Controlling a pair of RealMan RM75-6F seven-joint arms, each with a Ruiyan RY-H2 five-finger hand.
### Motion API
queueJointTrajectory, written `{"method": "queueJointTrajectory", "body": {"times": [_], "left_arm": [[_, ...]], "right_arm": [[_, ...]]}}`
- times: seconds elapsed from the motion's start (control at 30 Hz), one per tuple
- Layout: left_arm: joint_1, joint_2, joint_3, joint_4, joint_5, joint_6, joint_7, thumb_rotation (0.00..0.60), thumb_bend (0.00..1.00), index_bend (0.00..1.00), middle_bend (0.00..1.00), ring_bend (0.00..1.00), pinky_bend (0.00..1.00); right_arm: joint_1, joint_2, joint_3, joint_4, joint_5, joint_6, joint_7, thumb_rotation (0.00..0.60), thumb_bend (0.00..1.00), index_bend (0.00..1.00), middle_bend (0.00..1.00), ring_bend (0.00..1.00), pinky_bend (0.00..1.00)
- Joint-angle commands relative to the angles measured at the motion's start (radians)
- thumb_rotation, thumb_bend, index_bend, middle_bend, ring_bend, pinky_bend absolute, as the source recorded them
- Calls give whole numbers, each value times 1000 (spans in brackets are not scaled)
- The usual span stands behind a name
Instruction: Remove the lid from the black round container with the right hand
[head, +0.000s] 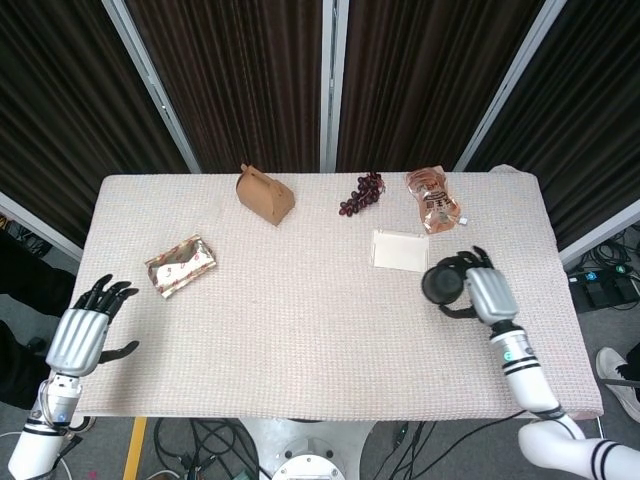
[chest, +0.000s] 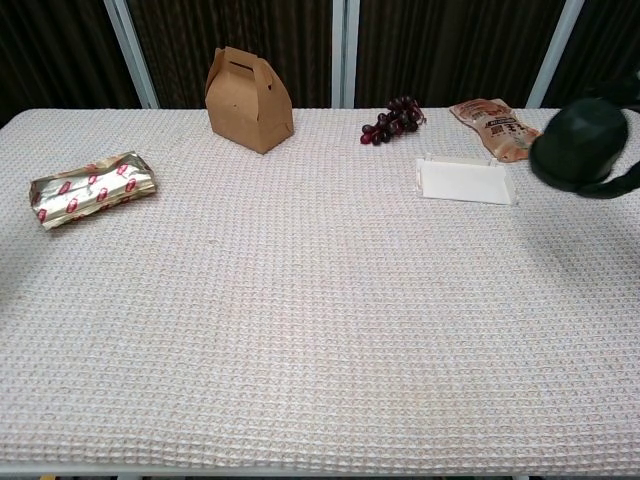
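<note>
right hand (head: 490, 295): gripping the black round container (head: 441, 284), lifted near the table's (head: 300, 340) right edge
contents: can't tell
left hand (head: 85, 330): fingers spread, holding nothing

I'm working in a lab-like test booth: dark curtains (head: 240, 80) at twelve o'clock, cables (head: 215, 440) trailing at six.

The table (head: 300, 330) wears a cream waffle-weave cloth, rough and matt. The container (chest: 578, 145) looks matt black plastic. The box (chest: 247, 98) is plain brown card. The packet (chest: 90, 188) is crinkled glossy foil. The hands (head: 492, 295) have smooth silvery shells.
</note>
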Motion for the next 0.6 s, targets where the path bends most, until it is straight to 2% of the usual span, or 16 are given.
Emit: {"method": "queueJointTrajectory", "body": {"times": [0.03, 0.2, 0.3, 0.4, 0.53, 0.6], "left_arm": [[0, 0, 0, 0, 0, 0, 0, 600, 21, 227, 167, 76, 266], [0, 0, 0, 0, 0, 0, 0, 600, 21, 227, 168, 76, 265], [0, 0, 0, 0, 0, 0, 0, 600, 21, 227, 168, 76, 265], [0, 0, 0, 0, 0, 0, 0, 600, 21, 227, 168, 76, 265], [0, 0, 0, 0, 0, 0, 0, 600, 21, 227, 168, 76, 266], [0, 0, 0, 0, 0, 0, 0, 600, 21, 227, 168, 76, 266]], "right_arm": [[6, 25, -11, -44, -26, -55, 3, 600, 149, 445, 515, 139, 0], [96, -107, -48, -119, -103, -114, -145, 600, 148, 445, 515, 141, 0], [106, -160, -47, -126, -103, -92, -193, 600, 148, 446, 514, 142, 0], [73, -132, -37, -100, -80, -34, -195, 600, 148, 446, 514, 142, 0], [0, -33, -16, -19, -10, 17, -84, 600, 148, 446, 514, 141, 0], [-21, -11, -26, 10, 1, 3, -24, 600, 149, 447, 514, 140, 0]]}}
